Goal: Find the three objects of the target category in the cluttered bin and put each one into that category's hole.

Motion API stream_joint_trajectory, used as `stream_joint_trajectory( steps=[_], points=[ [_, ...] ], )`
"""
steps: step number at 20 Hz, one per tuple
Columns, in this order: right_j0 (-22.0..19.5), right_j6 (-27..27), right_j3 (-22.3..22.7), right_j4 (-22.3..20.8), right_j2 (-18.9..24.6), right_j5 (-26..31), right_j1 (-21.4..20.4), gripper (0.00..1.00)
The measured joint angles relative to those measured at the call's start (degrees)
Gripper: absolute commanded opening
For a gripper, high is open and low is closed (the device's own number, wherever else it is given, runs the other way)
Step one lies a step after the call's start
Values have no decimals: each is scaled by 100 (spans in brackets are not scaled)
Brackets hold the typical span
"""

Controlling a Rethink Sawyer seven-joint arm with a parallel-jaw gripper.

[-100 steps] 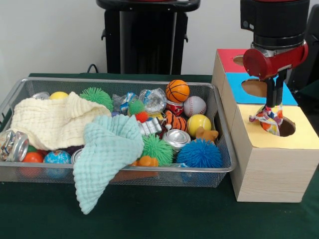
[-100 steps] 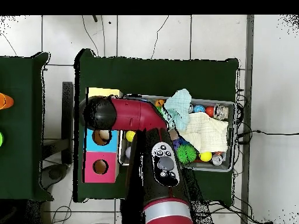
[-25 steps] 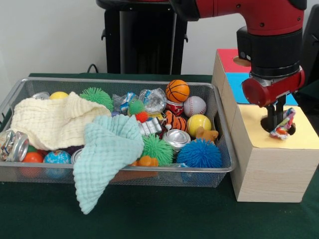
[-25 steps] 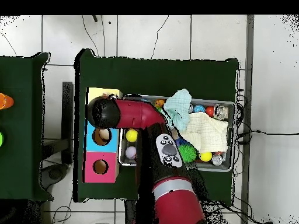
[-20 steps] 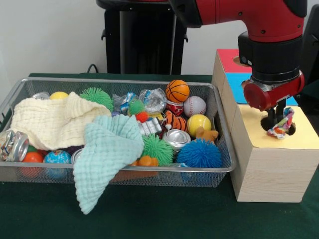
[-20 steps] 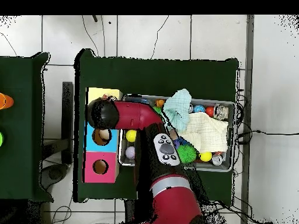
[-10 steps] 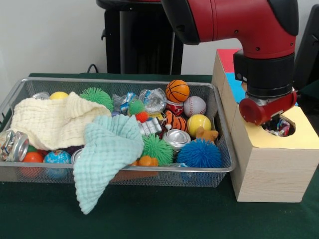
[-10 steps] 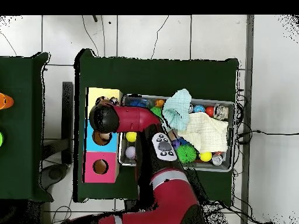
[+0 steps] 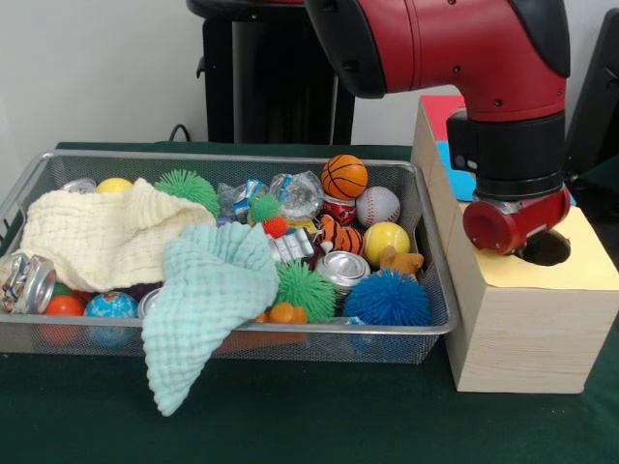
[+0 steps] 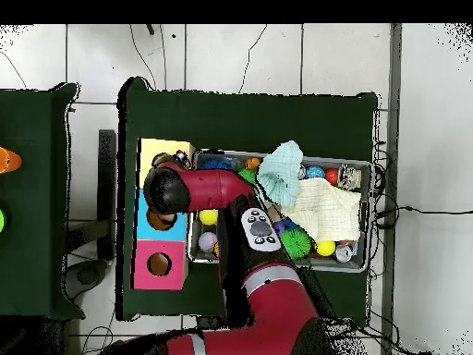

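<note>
The arm's wrist (image 9: 513, 208) sits low over the yellow hole (image 9: 547, 247) of the wooden sorting box (image 9: 522, 319). The claw itself is hidden behind the red wrist housing in the front view and under the arm in the overhead view, so I cannot tell whether it is open, closed or carrying anything. Nothing hangs visibly below the wrist, and only the dark right part of the hole shows.

Key relation: the next candidates all lie in the wire bin (image 9: 39, 179), which stands just beside the sorting box on the side away from the yellow hole's exposed edge. Judged from the front view, the claw has to lift clear of the box top and travel sideways over the bin's near wall.

Closest to the box: yellow ball (image 9: 386, 240), baseball (image 9: 377, 205), blue spiky ball (image 9: 388, 299), small orange figure (image 9: 401, 261) (all uncovered). Further from the box, the mint cloth (image 9: 208, 300) drapes over the bin rim and the cream cloth (image 9: 106, 237) covers that end, so anything beneath them is hidden.

Which category the yellow hole takes is not readable here; a pick near the box looks like the shorter move.
</note>
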Motion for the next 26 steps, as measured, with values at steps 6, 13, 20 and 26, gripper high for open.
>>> stream_joint_trajectory(
  steps=[6,13,20,26],
  points=[
    [-134,-1,14,-113,160,19,1,0],
    [-274,-1,370,-52,237,772,-557,0],
    [-333,-1,381,129,235,1832,-1221,0],
    [-403,-1,256,236,224,2112,-1568,0]
  ],
)
